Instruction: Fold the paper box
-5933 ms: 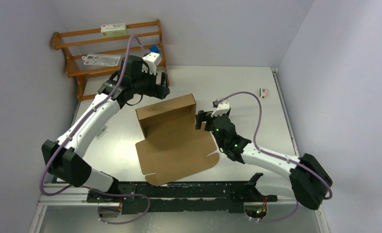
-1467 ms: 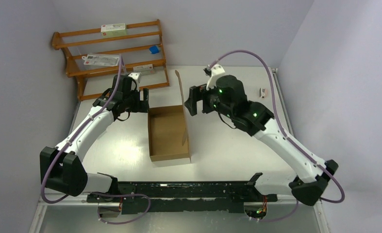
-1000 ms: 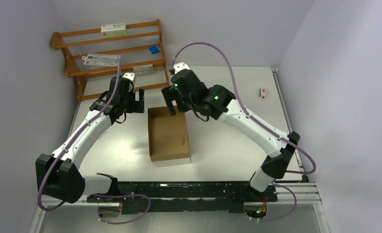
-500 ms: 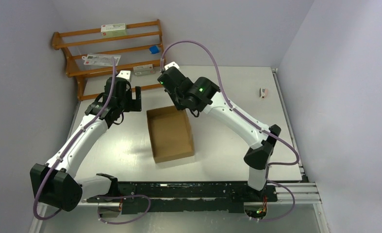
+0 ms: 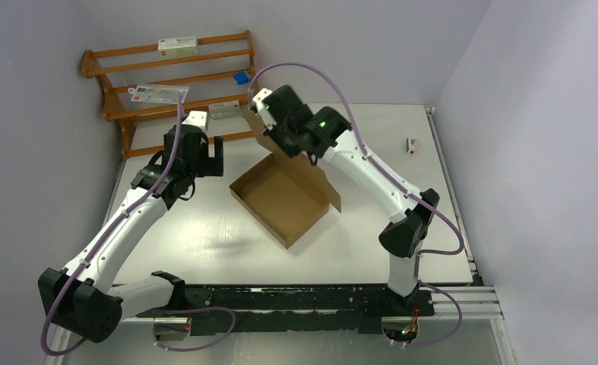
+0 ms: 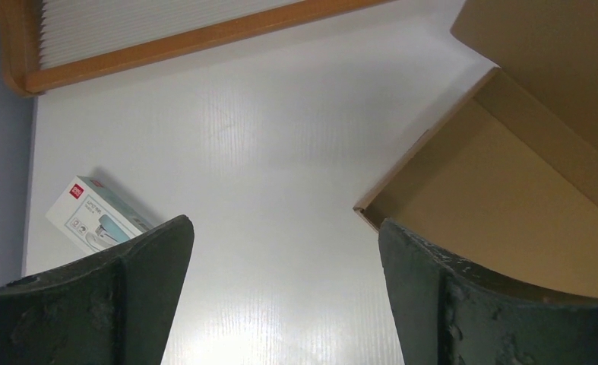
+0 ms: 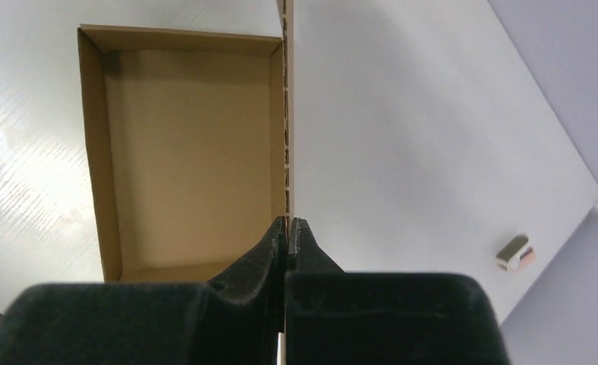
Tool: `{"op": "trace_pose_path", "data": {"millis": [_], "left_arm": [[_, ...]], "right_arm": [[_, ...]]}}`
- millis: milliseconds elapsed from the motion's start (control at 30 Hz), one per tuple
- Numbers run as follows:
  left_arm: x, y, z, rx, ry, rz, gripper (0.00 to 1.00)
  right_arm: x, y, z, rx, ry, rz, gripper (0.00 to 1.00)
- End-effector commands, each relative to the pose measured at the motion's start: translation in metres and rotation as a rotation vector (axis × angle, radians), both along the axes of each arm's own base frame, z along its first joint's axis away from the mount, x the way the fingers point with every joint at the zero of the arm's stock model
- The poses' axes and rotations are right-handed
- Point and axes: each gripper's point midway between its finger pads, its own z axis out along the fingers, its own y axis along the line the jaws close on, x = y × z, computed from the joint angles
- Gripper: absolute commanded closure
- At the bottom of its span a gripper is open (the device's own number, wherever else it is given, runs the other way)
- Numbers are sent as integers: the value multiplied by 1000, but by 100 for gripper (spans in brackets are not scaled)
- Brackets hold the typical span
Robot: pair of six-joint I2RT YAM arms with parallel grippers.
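The paper box (image 5: 284,199) is a shallow brown cardboard tray, turned diagonally in the middle of the table. Its lid flap (image 5: 314,173) stands up along the far right side. My right gripper (image 5: 260,125) is shut on the edge of that flap, near its middle. In the right wrist view the gripper (image 7: 288,225) pinches the flap (image 7: 288,114) edge-on, with the open tray (image 7: 189,152) to its left. My left gripper (image 5: 214,156) hangs open just left of the box, holding nothing. In the left wrist view its gripper (image 6: 284,251) spans bare table, and a box corner (image 6: 501,190) shows at the right.
A wooden rack (image 5: 170,76) stands at the back left with white packets (image 5: 177,45) and a blue item (image 5: 241,77). One white packet (image 6: 98,220) lies on the table below the rack. A small object (image 5: 412,144) lies far right on the white table (image 5: 379,144).
My right gripper has shut on the lid flap and drawn it back and left. The box has swung from square to diagonal. The left arm has shifted slightly, still open.
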Motion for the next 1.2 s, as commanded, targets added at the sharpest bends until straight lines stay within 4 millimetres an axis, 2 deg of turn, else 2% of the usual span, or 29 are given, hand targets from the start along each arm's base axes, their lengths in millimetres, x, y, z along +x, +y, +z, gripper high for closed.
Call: {"op": "trace_pose_path", "data": {"millis": [0, 267, 433, 667, 733, 867, 1067, 1167], "left_arm": [[-6, 6, 4, 21, -17, 15, 4], [-8, -1, 12, -6, -47, -35, 5], [-12, -6, 19, -30, -87, -80, 5], [-14, -12, 25, -44, -118, -125, 6], [-14, -13, 25, -47, -117, -134, 6], [-13, -14, 22, -44, -105, -138, 6], [-13, -14, 22, -45, -109, -143, 6], [-14, -16, 22, -49, -110, -151, 6]], "right_arm": [[25, 2, 34, 124, -44, 246, 100], [36, -3, 24, 75, -28, 516, 100], [40, 6, 16, 32, -44, 663, 100], [55, 12, 0, -5, -47, 711, 100], [56, 12, -3, -5, -45, 700, 88], [60, 9, 6, 12, -82, 640, 64], [56, -3, 32, 75, -159, 532, 38], [54, -15, 41, 101, -196, 446, 26]]}}
